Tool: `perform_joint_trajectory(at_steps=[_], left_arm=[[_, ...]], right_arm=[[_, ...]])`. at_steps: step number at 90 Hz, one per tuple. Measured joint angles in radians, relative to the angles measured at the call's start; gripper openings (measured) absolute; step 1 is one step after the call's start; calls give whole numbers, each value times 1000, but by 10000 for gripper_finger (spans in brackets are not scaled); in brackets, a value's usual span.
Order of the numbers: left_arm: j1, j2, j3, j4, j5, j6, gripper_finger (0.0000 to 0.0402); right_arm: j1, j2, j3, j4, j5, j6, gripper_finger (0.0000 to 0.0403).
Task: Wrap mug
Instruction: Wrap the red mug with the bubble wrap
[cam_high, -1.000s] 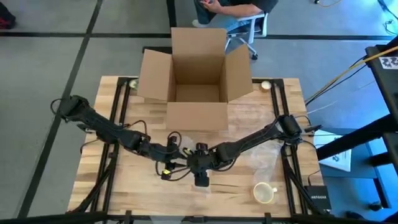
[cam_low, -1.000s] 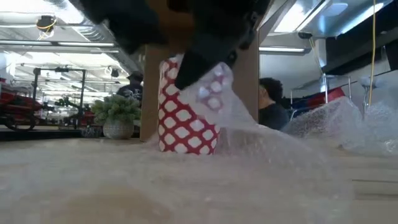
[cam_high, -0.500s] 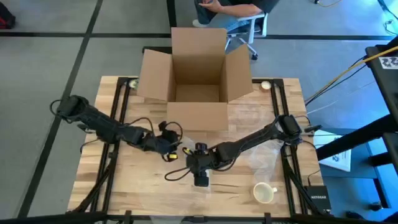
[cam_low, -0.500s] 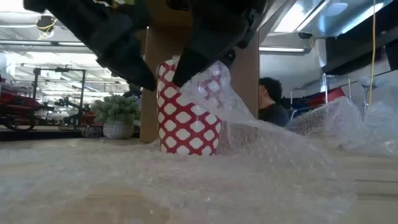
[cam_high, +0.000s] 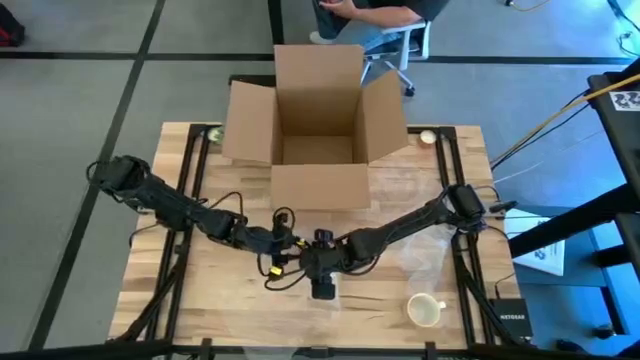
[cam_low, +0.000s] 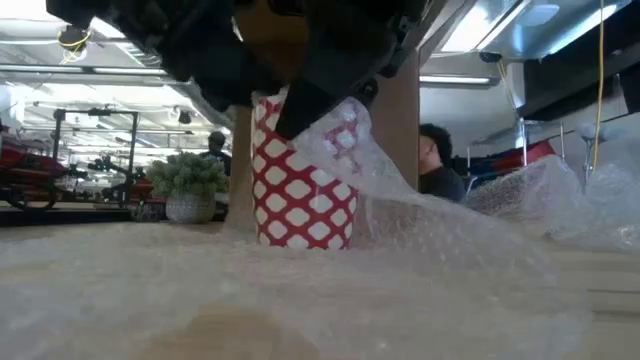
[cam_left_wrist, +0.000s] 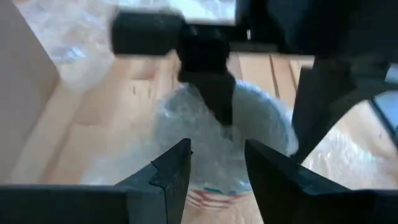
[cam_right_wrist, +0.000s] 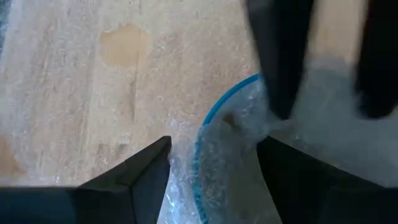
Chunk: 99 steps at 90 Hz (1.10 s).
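Red/white mug (cam_low: 302, 178) upright mid-table on bubble wrap (cam_low: 420, 235), just below both grippers. Right gripper (cam_high: 312, 262) w/ fingers parted, astride mug rim; left gripper (cam_high: 283, 250) w/ fingers parted, beside mug.

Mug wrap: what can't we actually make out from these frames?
- Red-and-white mug: its handle and far side, hidden in the low view by bubble wrap and the dark arms above.
- Left gripper and right gripper: overlapping dark shapes in the high view; grip unclear.
- Wrist views: blurred.
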Motion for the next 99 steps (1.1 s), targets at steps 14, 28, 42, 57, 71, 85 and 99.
perform_joint_trajectory(at_steps=[14,28,42,57,71,85,99], left_arm=[[-3,51,5,37,-16,-6,136],[-3,45,4,23,-12,-1,136],[-3,43,3,17,-12,-1,136],[-3,44,2,16,-10,-1,136],[-8,44,2,15,-7,-1,136],[-9,44,2,11,-7,5,136],[-9,45,3,20,1,7,136]], right_arm=[[1,-1,21,-35,0,9,225],[1,-8,137,-193,0,10,225],[2,-9,291,-424,53,12,225],[-1,-13,360,-542,289,41,225],[-33,0,284,-465,260,79,225],[-56,3,124,-286,240,123,225],[-68,-2,6,-180,154,179,225]])
